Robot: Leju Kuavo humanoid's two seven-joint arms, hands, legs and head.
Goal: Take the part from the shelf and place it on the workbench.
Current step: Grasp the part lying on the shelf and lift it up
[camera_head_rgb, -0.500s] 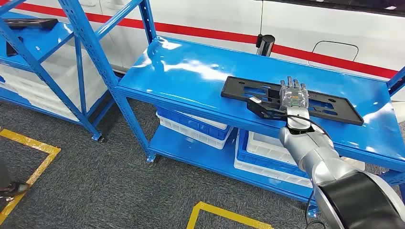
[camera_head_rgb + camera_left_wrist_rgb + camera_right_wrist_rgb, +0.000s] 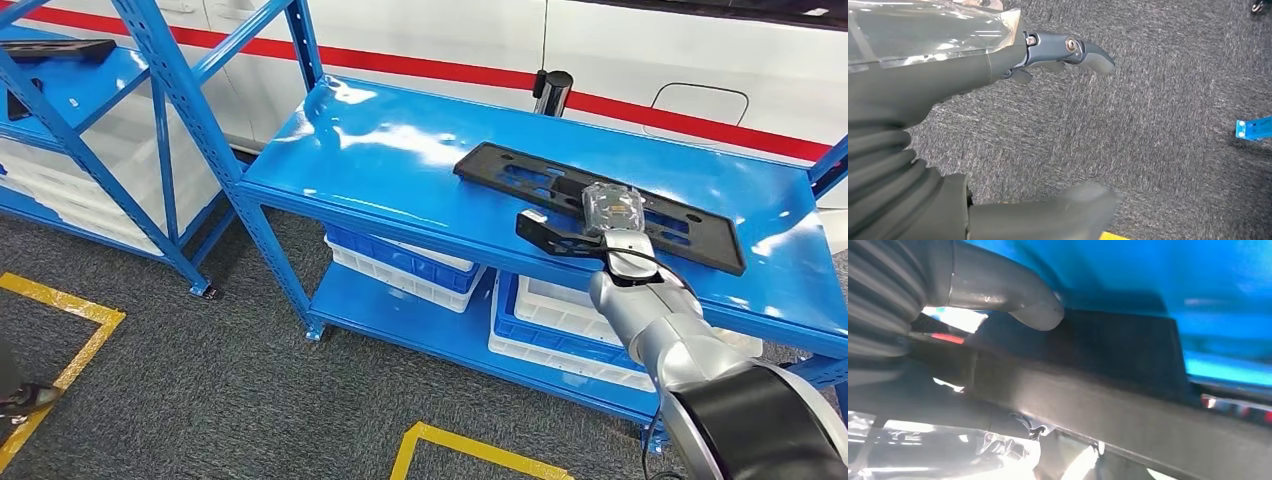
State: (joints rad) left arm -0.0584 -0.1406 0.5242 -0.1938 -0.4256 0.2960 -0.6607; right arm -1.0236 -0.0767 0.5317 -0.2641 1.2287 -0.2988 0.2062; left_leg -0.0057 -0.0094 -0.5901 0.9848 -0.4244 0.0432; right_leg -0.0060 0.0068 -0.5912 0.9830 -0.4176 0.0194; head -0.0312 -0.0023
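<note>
A long flat black part (image 2: 520, 176) with cut-outs lies on the top board of the blue shelf (image 2: 380, 160), toward its right side. My right hand (image 2: 608, 215) sits on the part's near edge with its fingers curled down over it and its wrist camera's black bracket sticking out to the left along that edge. In the right wrist view the dark part (image 2: 1108, 395) runs between the grey thumb (image 2: 1033, 305) and the fingers, so the hand grips it. My left hand (image 2: 998, 65) hangs over grey carpet with fingers apart and nothing in it.
White and blue bins (image 2: 400, 262) stand on the lower board under the part. A black cylinder (image 2: 551, 90) stands at the shelf's back edge. A second blue shelf (image 2: 70, 90) with another black part (image 2: 60, 48) stands at the left. Yellow lines (image 2: 60, 300) mark the carpet.
My right hand's fingers, stretched flat over the part before, have curled down onto it. The whole view has shifted slightly.
</note>
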